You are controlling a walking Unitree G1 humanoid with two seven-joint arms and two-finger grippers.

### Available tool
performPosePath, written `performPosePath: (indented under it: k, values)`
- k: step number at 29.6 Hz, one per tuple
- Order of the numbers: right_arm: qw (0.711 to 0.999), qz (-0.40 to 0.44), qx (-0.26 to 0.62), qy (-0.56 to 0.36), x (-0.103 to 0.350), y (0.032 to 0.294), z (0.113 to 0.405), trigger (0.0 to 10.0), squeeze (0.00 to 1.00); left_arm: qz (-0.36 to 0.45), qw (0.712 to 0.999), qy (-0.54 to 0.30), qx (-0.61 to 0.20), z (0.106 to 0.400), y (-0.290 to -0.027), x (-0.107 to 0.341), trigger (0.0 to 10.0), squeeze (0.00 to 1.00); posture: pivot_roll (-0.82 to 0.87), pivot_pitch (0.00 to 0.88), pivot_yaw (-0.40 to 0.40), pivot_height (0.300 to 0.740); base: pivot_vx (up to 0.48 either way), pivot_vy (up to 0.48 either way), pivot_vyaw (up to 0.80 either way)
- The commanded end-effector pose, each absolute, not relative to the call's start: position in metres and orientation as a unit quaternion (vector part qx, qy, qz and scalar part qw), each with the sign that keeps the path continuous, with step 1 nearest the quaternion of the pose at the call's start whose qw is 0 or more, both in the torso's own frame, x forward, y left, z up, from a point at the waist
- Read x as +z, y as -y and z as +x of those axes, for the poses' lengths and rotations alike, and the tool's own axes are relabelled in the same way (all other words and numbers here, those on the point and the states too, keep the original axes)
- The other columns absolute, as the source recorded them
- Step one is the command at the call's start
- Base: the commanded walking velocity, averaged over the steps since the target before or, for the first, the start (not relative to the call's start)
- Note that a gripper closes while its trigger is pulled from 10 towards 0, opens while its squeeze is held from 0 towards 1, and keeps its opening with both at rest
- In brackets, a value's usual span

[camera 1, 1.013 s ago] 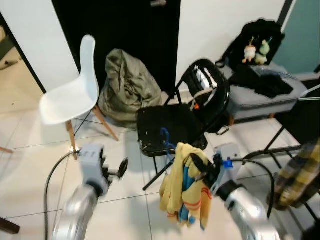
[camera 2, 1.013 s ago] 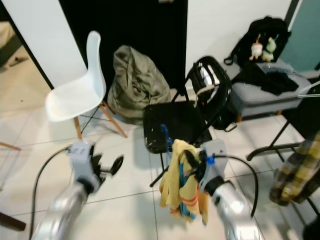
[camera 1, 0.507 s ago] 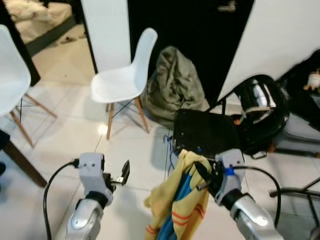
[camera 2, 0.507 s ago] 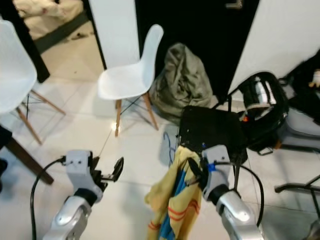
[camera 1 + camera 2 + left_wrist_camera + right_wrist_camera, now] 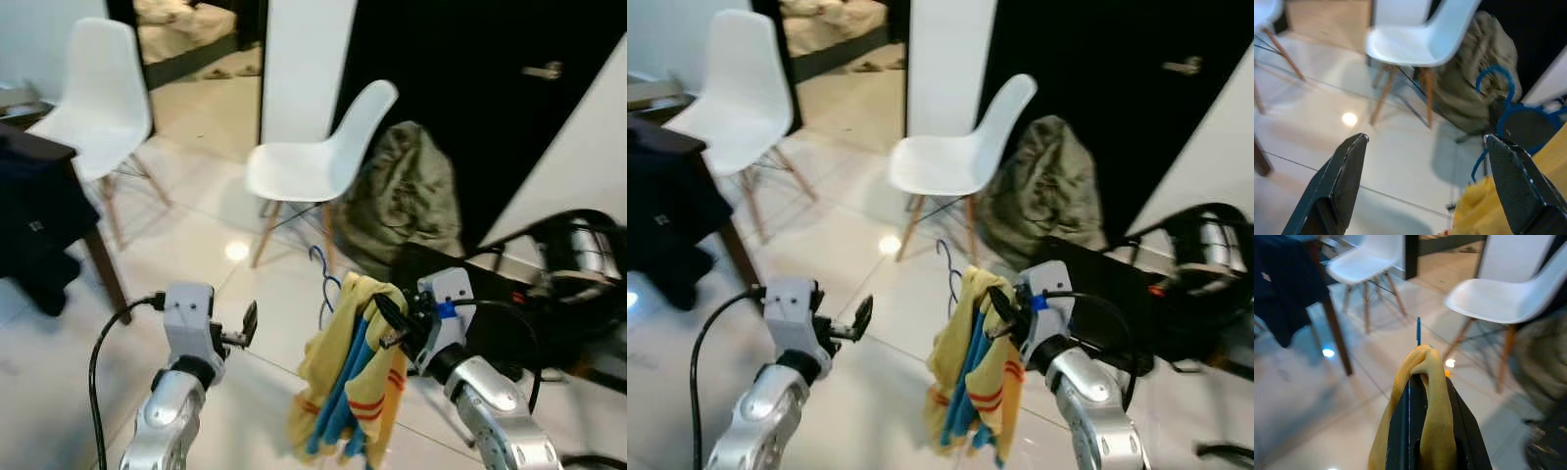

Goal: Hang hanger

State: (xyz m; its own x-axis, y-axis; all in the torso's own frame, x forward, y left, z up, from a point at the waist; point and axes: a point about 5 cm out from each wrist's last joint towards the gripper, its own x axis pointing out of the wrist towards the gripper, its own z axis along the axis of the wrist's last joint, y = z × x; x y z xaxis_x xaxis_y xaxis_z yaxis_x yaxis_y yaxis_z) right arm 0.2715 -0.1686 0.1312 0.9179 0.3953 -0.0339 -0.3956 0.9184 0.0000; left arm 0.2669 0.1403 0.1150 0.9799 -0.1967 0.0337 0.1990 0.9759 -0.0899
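Blue, the hanger (image 5: 321,277) with its yellow garment (image 5: 348,377) hangs at centre, pinched in the right gripper (image 5: 387,323), with the spread-fingered, empty left gripper (image 5: 245,326) at its nine o'clock and a white chair (image 5: 318,162) at twelve.

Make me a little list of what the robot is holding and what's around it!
right gripper: shut on the blue hanger, held above the floor
yellow cloth: draped on the hanger, with blue and orange stripes
left gripper: open, holding nothing
white chairs: one ahead, one far left
olive bag: on the floor by the black door
floor: shiny white tiles
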Motion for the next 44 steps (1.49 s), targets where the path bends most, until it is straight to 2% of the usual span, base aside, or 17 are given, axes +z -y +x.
performPosePath:
  k: [1,3,9,11,13,15,17,18,20,25,28,36,38,39,40,42,44]
  values:
    - [0.981,0.017,0.190,0.025,0.147,0.175,0.279,10.0,0.00,-0.047,0.992,0.018,-0.117,0.274,-0.141,0.117,10.0,0.00,-0.05,0.071,-0.065,0.740,0.000,0.000,0.74]
    - [0.976,0.052,0.194,0.081,0.175,0.176,0.292,10.0,0.00,-0.033,0.985,0.043,-0.164,0.285,-0.141,0.132,10.0,0.00,-0.06,0.068,-0.032,0.740,0.000,0.000,0.74]
    - [0.951,0.138,0.204,0.187,0.231,0.186,0.304,10.0,0.00,-0.052,0.976,0.095,-0.191,0.300,-0.151,0.168,10.0,0.00,-0.04,0.058,-0.002,0.740,0.000,0.000,0.74]
    - [0.951,0.138,0.204,0.187,0.231,0.186,0.304,10.0,0.00,-0.052,0.976,0.095,-0.191,0.300,-0.151,0.168,10.0,0.00,-0.04,0.058,-0.002,0.740,0.000,0.000,0.74]
    - [0.917,0.206,0.229,0.251,0.262,0.191,0.302,10.0,0.00,-0.070,0.969,0.129,-0.199,0.304,-0.157,0.191,10.0,0.00,-0.02,0.053,0.008,0.740,0.000,0.000,0.73]
    - [0.917,0.206,0.229,0.251,0.262,0.191,0.302,10.0,0.00,-0.070,0.969,0.129,-0.199,0.304,-0.157,0.191,10.0,0.00,-0.02,0.053,0.008,0.740,0.000,0.000,0.72]
    - [0.868,0.269,0.279,0.312,0.287,0.198,0.292,10.0,0.00,-0.088,0.958,0.166,-0.216,0.302,-0.160,0.215,10.0,0.00,-0.01,0.053,0.011,0.740,0.000,0.000,0.73]
    - [0.868,0.269,0.279,0.312,0.287,0.198,0.292,10.0,0.00,-0.088,0.958,0.166,-0.216,0.302,-0.160,0.215,10.0,0.00,-0.01,0.053,0.011,0.740,0.000,0.000,0.73]
    - [0.810,0.331,0.321,0.361,0.302,0.210,0.281,10.0,0.00,-0.098,0.949,0.192,-0.231,0.299,-0.164,0.230,10.0,0.00,0.00,0.058,0.012,0.740,0.000,0.000,0.72]
    - [0.767,0.363,0.347,0.399,0.309,0.222,0.271,10.0,0.00,-0.100,0.944,0.204,-0.237,0.299,-0.167,0.238,10.0,0.00,0.00,0.063,0.013,0.740,0.000,0.000,0.72]
    - [0.755,0.366,0.372,0.397,0.307,0.221,0.267,10.0,0.00,-0.102,0.942,0.209,-0.241,0.300,-0.167,0.242,10.0,0.00,0.00,0.065,0.016,0.740,0.000,0.000,0.72]
    - [0.756,0.354,0.423,0.351,0.292,0.207,0.261,10.0,0.00,-0.169,0.917,0.253,-0.259,0.297,-0.172,0.266,10.0,0.00,0.00,0.072,0.013,0.740,0.000,0.000,0.72]
    - [0.802,0.311,0.415,0.295,0.277,0.195,0.270,10.0,0.00,-0.211,0.890,0.274,-0.296,0.292,-0.173,0.278,10.0,0.00,0.00,0.074,0.015,0.740,0.000,0.000,0.72]
    - [0.802,0.311,0.415,0.295,0.277,0.195,0.270,10.0,0.00,-0.211,0.890,0.274,-0.296,0.292,-0.173,0.278,10.0,0.00,0.00,0.074,0.015,0.740,0.000,0.000,0.71]
    - [0.823,0.301,0.396,0.273,0.269,0.193,0.277,10.0,0.00,-0.219,0.872,0.283,-0.334,0.285,-0.172,0.284,10.0,0.00,0.00,0.073,0.016,0.740,0.000,0.000,0.74]
    - [0.823,0.301,0.396,0.273,0.269,0.193,0.277,10.0,0.00,-0.219,0.872,0.283,-0.334,0.285,-0.172,0.284,10.0,0.00,0.00,0.073,0.016,0.740,0.000,0.000,0.74]
    - [0.863,0.291,0.330,0.248,0.258,0.200,0.292,10.0,0.00,-0.197,0.858,0.274,-0.386,0.274,-0.170,0.283,10.0,0.00,0.01,0.075,0.017,0.740,0.000,0.000,0.37]
